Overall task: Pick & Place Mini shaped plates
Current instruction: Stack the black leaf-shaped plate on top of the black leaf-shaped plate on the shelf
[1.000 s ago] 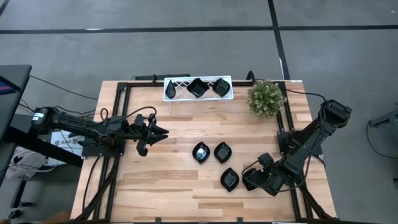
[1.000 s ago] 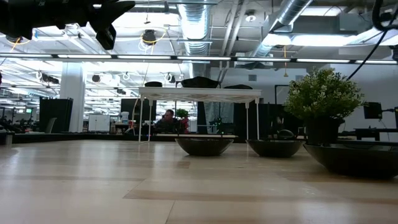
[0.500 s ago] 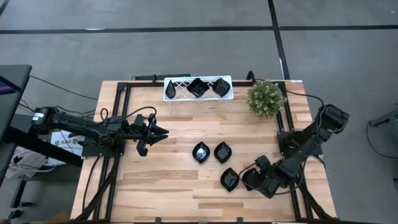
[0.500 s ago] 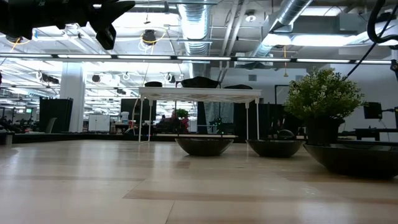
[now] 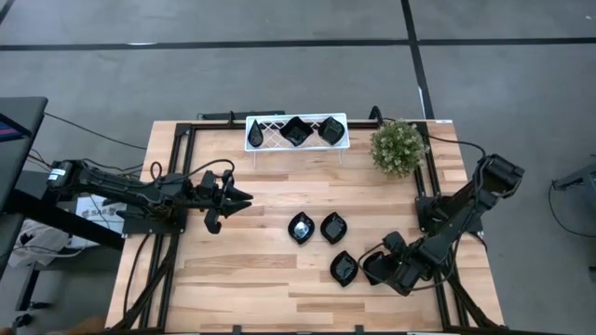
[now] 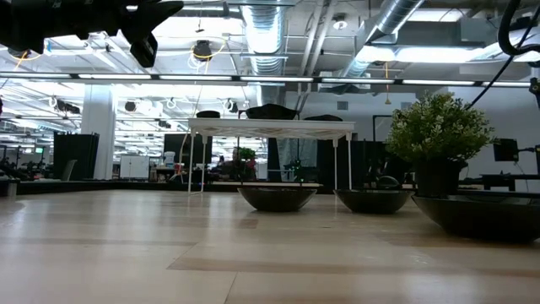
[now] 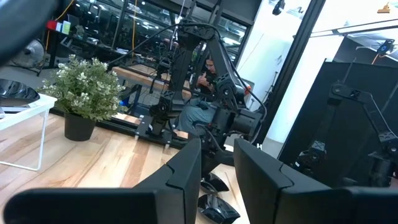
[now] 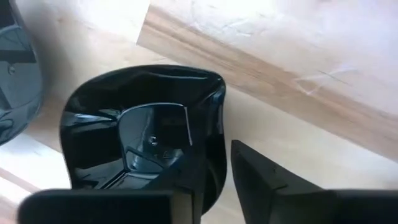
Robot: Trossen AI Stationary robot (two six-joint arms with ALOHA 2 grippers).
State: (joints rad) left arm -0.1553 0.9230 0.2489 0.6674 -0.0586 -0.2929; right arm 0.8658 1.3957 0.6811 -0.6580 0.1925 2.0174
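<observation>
Right tool [image 8: 211, 180] has narrowed, apparently pinching 1 plate's [image 8: 143, 134] rim (arm low).

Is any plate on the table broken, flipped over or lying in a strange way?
Nothing stands out. Three plates lie flat and upright on the table, three more sit on the rack. The right gripper has its jaws around the rim of the nearest plate.
</observation>
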